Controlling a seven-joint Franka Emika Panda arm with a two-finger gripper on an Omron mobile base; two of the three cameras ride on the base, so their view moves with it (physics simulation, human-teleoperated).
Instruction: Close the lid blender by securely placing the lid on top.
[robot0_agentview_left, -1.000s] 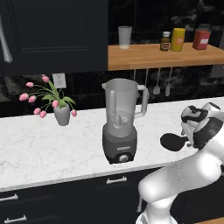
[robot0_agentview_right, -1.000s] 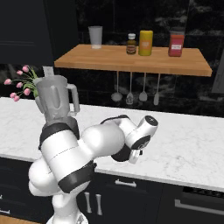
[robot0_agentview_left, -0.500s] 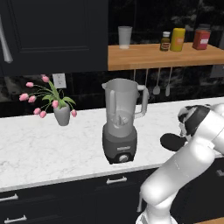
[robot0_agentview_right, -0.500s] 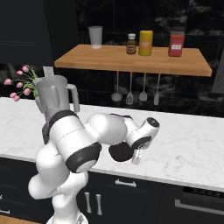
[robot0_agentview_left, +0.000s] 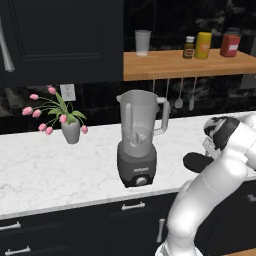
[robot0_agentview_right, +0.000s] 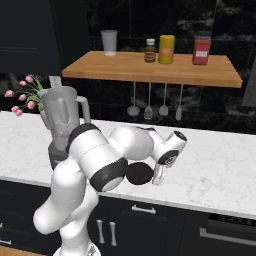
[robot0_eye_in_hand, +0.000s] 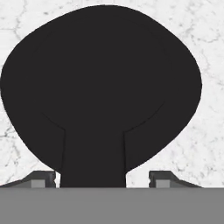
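- Lid (robot0_eye_in_hand: 100, 83) lies flat on the marble counter (robot0_agentview_left: 40, 170), well right of the blender (robot0_agentview_left: 138, 137), near the counter's front edge
- Gripper (robot0_eye_in_hand: 103, 178) sits low over the lid; jaws part open, a fingertip (robot0_eye_in_hand: 43, 178) on each side of the tab, not visibly touching; no hold yet
- Lid judged light, stiff, matte, thin; the tab is the sensible place to pinch
- Hand view gives tab between the tips; base views give the open jar mouth, lid (robot0_agentview_left: 199, 161) partly behind the arm

Glossy white rounded arm (robot0_agentview_right: 95, 160), dark joint bands (black end caps), bulbous segments
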